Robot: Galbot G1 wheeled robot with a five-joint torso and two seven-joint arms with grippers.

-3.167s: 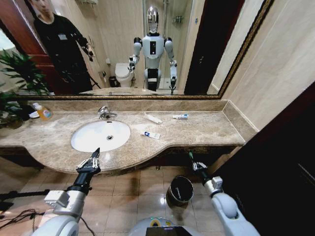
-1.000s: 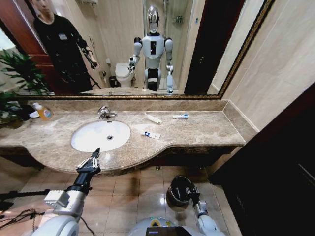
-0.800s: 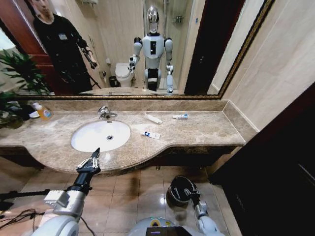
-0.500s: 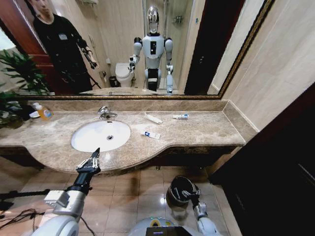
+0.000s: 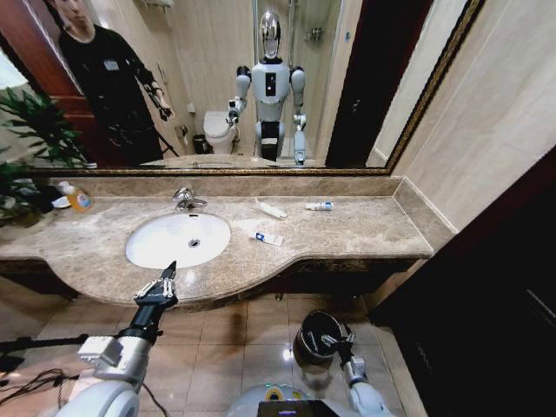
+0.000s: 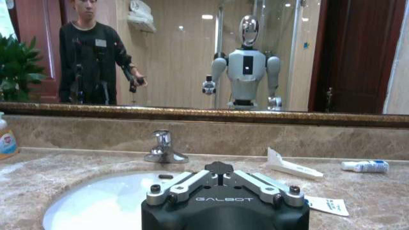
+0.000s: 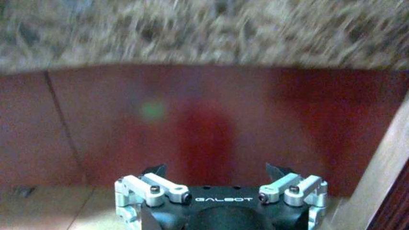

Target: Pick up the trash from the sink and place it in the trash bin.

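- Black and glossy at the rim, the trash bin (image 5: pixel 316 337) stands on the tiled floor below the counter's front edge, nearest of all.
- Right gripper (image 5: pixel 334 342) is held low, just over the bin's rim on its right side — the forearm rises to it from the lower edge of the head view. In the right wrist view its fingers (image 7: pixel 155 170) stand wide apart with nothing between them, facing the dark red cabinet front under the countertop.
- Left gripper (image 5: pixel 162 280) is raised in front of the counter's edge, the arm stretched forward and up from the lower left, pointing toward the sink (image 5: pixel 177 239). Its fingers are closed.
- Beyond it, on the marble countertop (image 5: pixel 365 228) right of the basin, lies the trash: a white tube with a blue mark (image 5: pixel 266 238) closest to the basin, a long white tube (image 5: pixel 271 209) near the backsplash, and a small blue-white tube (image 5: pixel 318 206) further right — all well apart from both grippers.
- An orange bottle (image 5: pixel 76 198) stands at the counter's far left.
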